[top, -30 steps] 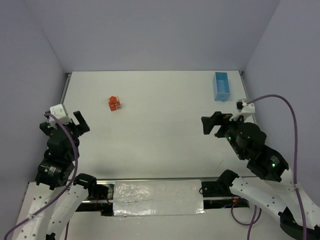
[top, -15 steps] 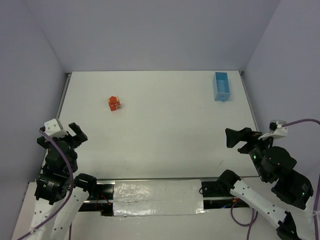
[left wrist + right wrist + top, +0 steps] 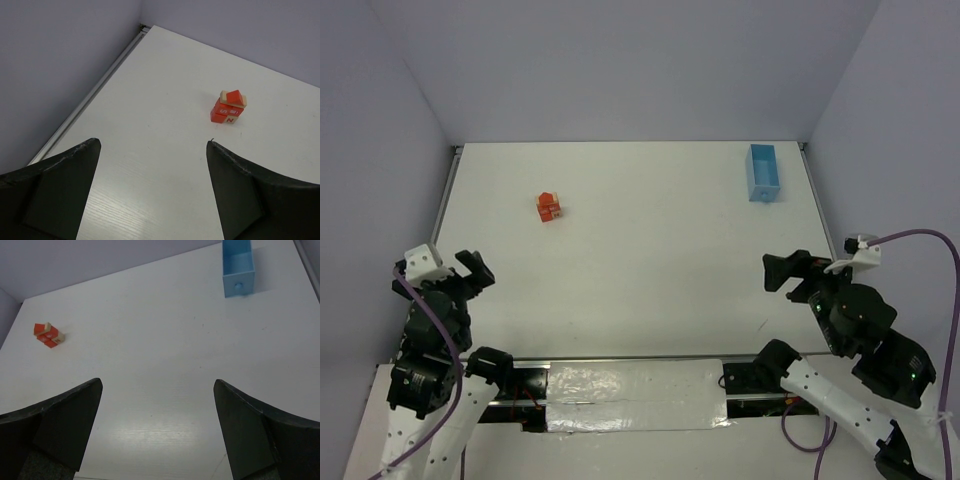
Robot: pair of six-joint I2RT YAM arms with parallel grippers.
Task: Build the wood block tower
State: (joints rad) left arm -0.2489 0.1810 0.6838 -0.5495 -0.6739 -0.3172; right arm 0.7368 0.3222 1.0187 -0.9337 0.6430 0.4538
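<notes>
White tabletop under pale lilac walls, and the wood block tower (image 3: pixel 550 208) stands alone at about ten o'clock: red-orange cubes below, a tan bar and a red wedge on top. I'd call these blocks light, stiff and smooth-faced, stacked loose, so one nudge topples them. Best to pinch a single block across its flat opposite sides with the fingertips only. The light-blue tray (image 3: pixel 762 172) sits well apart at one o'clock. The left gripper (image 3: pixel 468 272) hangs at eight o'clock, jaws spread wide and empty; the right gripper (image 3: pixel 785 272) at four o'clock is likewise wide and empty. Against a second ago, both arms have drawn back toward the near edge, while tower and tray haven't budged.
</notes>
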